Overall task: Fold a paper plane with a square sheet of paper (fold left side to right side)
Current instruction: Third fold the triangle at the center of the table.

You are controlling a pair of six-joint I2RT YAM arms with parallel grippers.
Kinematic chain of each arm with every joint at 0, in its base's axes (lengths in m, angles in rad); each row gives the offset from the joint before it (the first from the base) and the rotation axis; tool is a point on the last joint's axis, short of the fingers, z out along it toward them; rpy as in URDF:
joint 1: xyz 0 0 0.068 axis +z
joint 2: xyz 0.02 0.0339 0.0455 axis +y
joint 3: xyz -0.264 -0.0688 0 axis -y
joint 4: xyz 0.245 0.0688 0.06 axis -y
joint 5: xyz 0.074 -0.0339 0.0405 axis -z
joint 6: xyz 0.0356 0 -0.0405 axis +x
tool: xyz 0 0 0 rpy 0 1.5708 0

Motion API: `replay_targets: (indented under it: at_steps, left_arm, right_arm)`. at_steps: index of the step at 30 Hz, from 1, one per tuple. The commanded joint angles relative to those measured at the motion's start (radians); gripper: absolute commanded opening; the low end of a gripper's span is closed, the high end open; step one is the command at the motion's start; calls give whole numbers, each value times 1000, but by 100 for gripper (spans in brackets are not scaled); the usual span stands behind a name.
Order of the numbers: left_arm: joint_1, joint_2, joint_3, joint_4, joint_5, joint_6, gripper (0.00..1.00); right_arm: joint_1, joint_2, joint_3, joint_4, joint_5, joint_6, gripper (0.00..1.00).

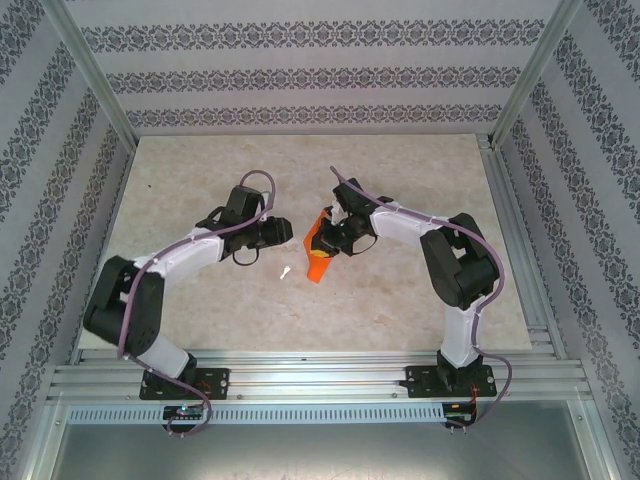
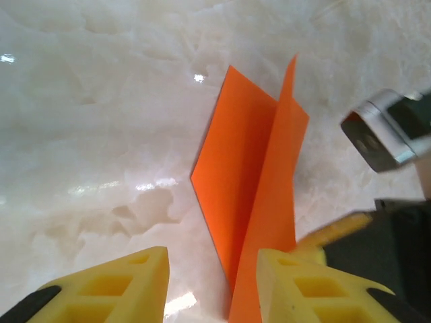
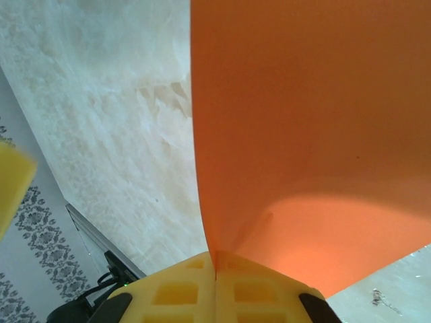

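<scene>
Centrally, on the glossy marbled beige table [image 1: 420,300], the paper plane [image 1: 319,262] has its long axis running roughly far-to-near; which end leads cannot be told. It is thin, smooth orange paper, sharply creased down the centre, with one flap upright. The right gripper [image 3: 215,266] pinches one edge between closed yellow ribbed pads. The left gripper [image 2: 212,254] stands parted just beside the paper. A small white scrap [image 1: 285,272] lies nearby.

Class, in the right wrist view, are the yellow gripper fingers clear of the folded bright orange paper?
No, the right gripper is shut on the folded bright orange paper, pinching its edge.
</scene>
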Motion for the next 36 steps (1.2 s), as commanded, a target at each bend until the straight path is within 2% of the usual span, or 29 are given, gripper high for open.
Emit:
replay_targets:
  at_steps: [1,3,8,15,27,32,36]
  left_arm:
    - [19,147,134,94,178,-91,34]
    - [19,244,218,102,237,-106,32]
    - [17,421,380,111,285,-149,29]
    - [7,546,506,119,320,-187,27]
    - [8,441,474,17,230,-119,29]
    - [11,396,468,-56,166,-79,32]
    - [26,361,451,-73,131,-74,31]
  right_arm:
    - [-11,3,19,-24,-29,-95,8]
    - [-13,3,25,-38,-24,-114,9]
    - [-16,-4,34,-70,-4,-152,9]
    - [-10,8,54,-91,-14,-176,8]
    - [47,72,226,-373,15,-430,8]
    - [56,93,252,-433,35,-481,8]
    - [58,95,265,-452,45,-502,9]
